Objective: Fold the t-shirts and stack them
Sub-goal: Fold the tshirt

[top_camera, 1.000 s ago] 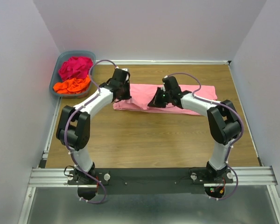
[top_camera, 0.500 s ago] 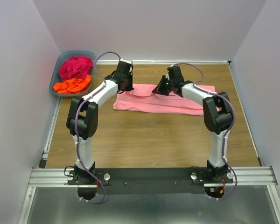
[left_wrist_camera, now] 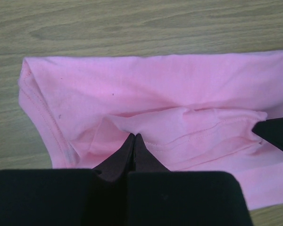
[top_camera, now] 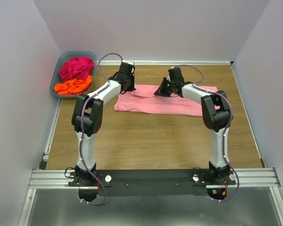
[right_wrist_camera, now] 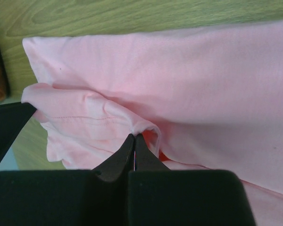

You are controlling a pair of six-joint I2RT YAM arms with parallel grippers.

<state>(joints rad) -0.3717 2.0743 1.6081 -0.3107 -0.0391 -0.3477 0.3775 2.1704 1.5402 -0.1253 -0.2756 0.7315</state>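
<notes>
The light pink soft cloth t-shirt (top_camera: 179, 104) lies folded into a long flat band on the brown wood-grain table (top_camera: 146, 136), directly under both tools. The left gripper (left_wrist_camera: 134, 137) has its jaws pressed together on a raised pleat of cloth beside a stitched hem. The right gripper (right_wrist_camera: 134, 137) is likewise pinched onto a small lifted fold. Between the two pinch points the fabric puckers; elsewhere it lies smooth. Left of the left gripper, a grey-blue plastic basket (top_camera: 60, 63) holds a crumpled magenta t-shirt (top_camera: 76, 67) and a crumpled orange t-shirt (top_camera: 73, 86).

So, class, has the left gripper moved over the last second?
Yes: the left gripper moved toward the table's far edge, judged against the basket.
</notes>
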